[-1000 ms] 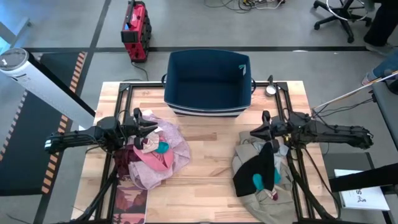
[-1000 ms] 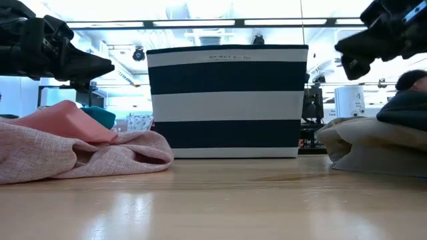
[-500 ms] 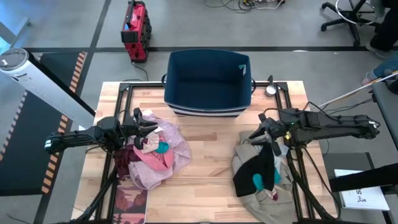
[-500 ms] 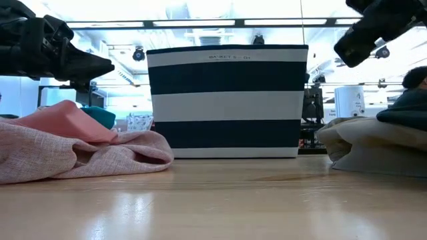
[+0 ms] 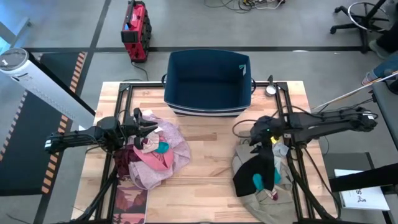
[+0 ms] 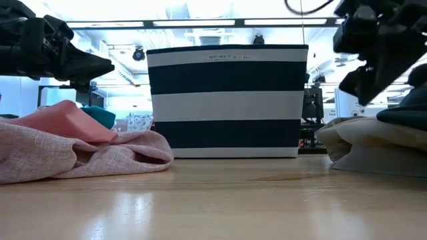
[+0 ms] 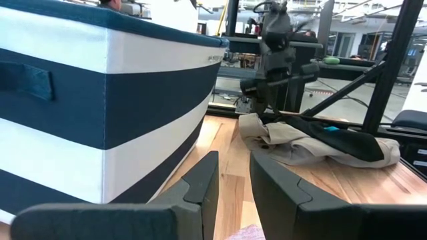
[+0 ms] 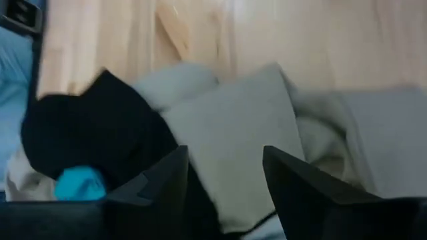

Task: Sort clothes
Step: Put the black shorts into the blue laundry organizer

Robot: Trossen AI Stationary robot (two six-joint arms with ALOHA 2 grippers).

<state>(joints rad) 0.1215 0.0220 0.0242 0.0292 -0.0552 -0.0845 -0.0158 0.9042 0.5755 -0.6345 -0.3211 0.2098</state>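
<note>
Two heaps of clothes lie on the wooden table. The left heap (image 5: 158, 152) has lilac-pink, coral, maroon and teal pieces. The right heap (image 5: 261, 174) has beige, black, teal and grey pieces. My right gripper (image 5: 255, 139) hangs over the far end of the right heap, slanting down, open; beige cloth (image 8: 240, 127) and black cloth (image 8: 93, 140) show beyond its fingers. My left gripper (image 5: 155, 129) stays level above the far edge of the left heap, its fingers (image 7: 200, 190) a little apart with nothing between them.
A navy bin with white stripes (image 5: 208, 81) stands at the table's far middle, open side up. A reddish-brown cloth (image 5: 130, 205) lies at the near left corner. Bare wood (image 5: 211, 168) separates the two heaps. Black frame rails (image 5: 297, 162) run along the table's sides.
My right gripper has tipped from level to slanting down and has come down over the far end of the right heap, shifting slightly toward the table's near edge. The clothes have not moved.
</note>
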